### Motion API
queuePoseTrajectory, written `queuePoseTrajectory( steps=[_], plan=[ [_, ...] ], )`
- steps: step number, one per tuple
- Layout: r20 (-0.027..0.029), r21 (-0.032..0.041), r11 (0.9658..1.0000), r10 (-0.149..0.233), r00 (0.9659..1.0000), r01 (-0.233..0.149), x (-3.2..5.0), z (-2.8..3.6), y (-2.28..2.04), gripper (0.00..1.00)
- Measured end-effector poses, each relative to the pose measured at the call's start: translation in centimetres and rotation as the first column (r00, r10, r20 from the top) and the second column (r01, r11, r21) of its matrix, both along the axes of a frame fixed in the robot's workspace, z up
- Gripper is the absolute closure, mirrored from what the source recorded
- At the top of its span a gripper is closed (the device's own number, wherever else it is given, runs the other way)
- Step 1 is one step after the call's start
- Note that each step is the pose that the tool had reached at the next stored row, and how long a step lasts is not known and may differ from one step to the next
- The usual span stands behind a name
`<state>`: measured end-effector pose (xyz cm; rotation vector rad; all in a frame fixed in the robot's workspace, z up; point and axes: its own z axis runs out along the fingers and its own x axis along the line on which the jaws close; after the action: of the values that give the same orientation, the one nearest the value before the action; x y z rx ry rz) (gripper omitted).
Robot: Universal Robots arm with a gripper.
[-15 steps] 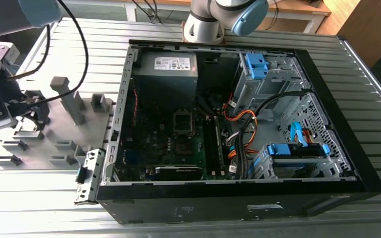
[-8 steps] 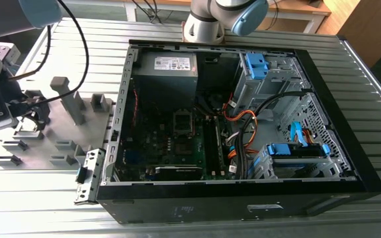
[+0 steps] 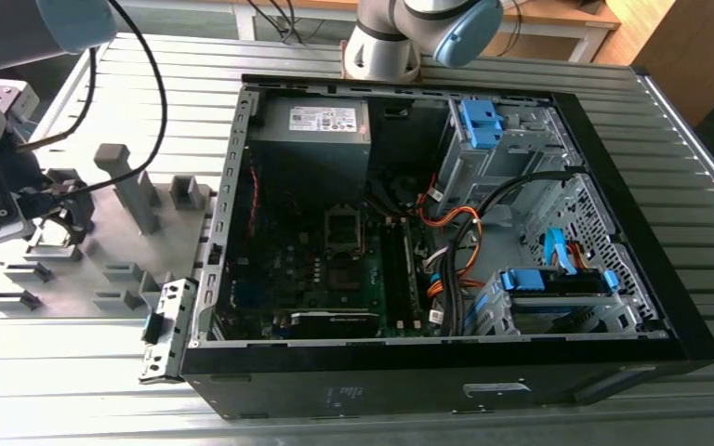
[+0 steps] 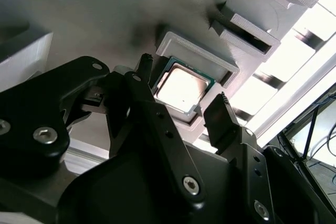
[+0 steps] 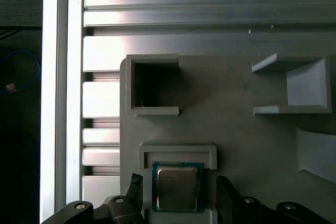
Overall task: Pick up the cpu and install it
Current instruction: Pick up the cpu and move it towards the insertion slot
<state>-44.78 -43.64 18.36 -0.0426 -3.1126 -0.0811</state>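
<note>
1. One cpu (image 5: 177, 188), lying flat in a grey holder (image 5: 178, 151).
2. One gripper (image 4: 184, 80), spread wide, with a finger on each side of the cpu. I cannot make out any contact.

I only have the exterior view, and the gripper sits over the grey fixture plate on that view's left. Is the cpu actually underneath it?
Observer: Yes. In the first wrist view the cpu lies flat in a shallow grey nest, directly below the gripper.
Operator: Does it have hold of it?
Observer: No. The fingers stand open on either side of the cpu, with a gap showing on each side.
Operator: Which face is up?
Observer: The dull metal face, with a thin green border around it.
</note>
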Motion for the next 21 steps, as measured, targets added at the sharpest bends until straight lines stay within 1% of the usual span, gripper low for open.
queuePoseTrajectory(
  steps=[11,12,13,14,15,21],
  plan=[
    [-0.0001,0.0000,1.0000,0.000,1.0000,0.000,0.00,-0.05,0.03,0.34],
    [0.0000,0.0000,1.0000,0.000,1.0000,0.000,0.00,-0.06,0.03,0.35],
    [0.0000,0.0000,1.0000,0.000,1.0000,0.000,0.00,-0.06,0.03,0.41],
    [-0.0001,0.0000,1.0000,0.000,1.0000,0.000,0.00,-0.06,0.03,0.41],
    [0.0000,0.0000,1.0000,0.000,1.0000,0.000,0.00,-0.06,0.03,0.48],
    [0.0000,0.0000,1.0000,0.000,1.0000,0.000,0.00,-0.07,0.03,0.48]
  ],
)
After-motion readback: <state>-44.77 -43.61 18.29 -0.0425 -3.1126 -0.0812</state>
